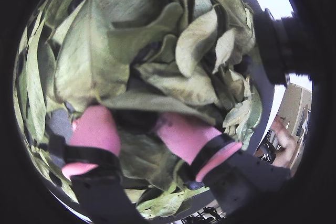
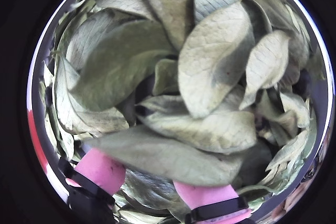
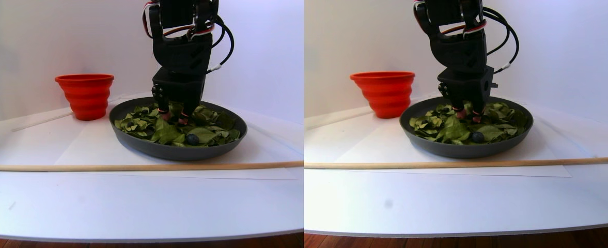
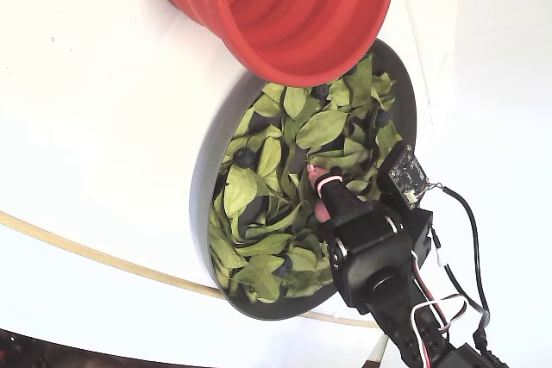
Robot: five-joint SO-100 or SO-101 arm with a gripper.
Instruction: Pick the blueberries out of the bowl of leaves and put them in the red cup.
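Down in the bowl sits the gripper, with its pink fingertips pushed into the leaves. In both wrist views the two pink tips stand apart, one at about 7 o'clock and one at about 5 o'clock, with a big leaf lying across the gap between them. The jaws are partly spread. Something dark shows between the tips in a wrist view, but I cannot tell if it is a berry or just shadow, so I cannot tell if anything is being held.

In the fixed view the bowl is a wide grey dish full of green leaves. Some blueberries peek out of the leaves (small dark balls): one at about 9 o'clock from the gripper, one near the bowl's bottom end at about 7 o'clock, and a few up near 12 o'clock by the cup. The red cup is at 12 o'clock from the bowl, and its rim hides a bit of the bowl's edge in this view. A few dark berries already lie inside the cup near the top edge of the picture.

In the stereo pair view the red cup stands at 9 o'clock from the bowl, near it. The black arm comes straight down into the leaves. One blueberry rests on the leaves at the front of the bowl. A long thin wooden stick lies across the white table in front of the bowl.
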